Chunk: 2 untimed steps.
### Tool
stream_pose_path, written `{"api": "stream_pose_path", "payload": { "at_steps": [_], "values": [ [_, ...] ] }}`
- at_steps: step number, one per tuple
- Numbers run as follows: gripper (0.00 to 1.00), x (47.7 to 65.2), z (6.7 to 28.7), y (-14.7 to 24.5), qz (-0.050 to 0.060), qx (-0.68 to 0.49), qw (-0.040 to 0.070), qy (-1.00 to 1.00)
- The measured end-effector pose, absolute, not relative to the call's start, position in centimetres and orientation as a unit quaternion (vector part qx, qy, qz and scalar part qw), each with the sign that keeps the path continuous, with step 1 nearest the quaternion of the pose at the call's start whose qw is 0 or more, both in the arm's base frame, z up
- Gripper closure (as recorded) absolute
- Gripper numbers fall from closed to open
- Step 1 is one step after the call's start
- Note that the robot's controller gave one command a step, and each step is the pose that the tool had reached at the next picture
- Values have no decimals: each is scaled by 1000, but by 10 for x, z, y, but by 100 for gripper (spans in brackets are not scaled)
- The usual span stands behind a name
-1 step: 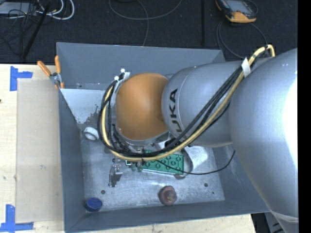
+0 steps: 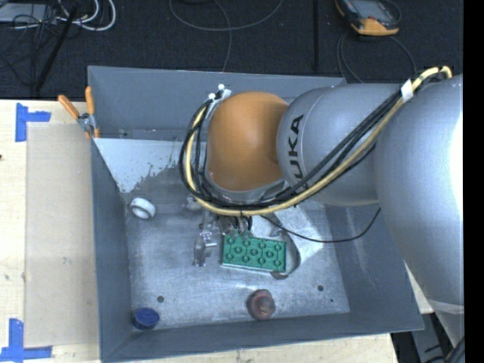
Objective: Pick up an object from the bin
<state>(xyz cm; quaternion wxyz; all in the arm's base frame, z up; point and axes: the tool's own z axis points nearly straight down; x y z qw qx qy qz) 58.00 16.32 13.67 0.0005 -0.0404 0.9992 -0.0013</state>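
My gripper hangs below the orange wrist cover near the middle of the bin, its metal fingers pointing down at the floor. Just to its right lies a flat green studded building plate, close beside the fingers but not between them. A brown round knob-like piece rests nearer the front wall, below the green plate. Nothing shows between the fingers.
A small white ring-shaped cap lies at the left by the sloping wall. A blue bottle cap sits in the front left corner. The arm covers the bin's right and back part.
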Motion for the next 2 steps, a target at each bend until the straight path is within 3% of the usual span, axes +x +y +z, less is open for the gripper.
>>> {"api": "stream_pose_path", "payload": {
  "at_steps": [1,2],
  "values": [
    [0,574,157,86,-2,-63,0,998],
    [0,561,75,34,1,63,1,998]
  ]
}}
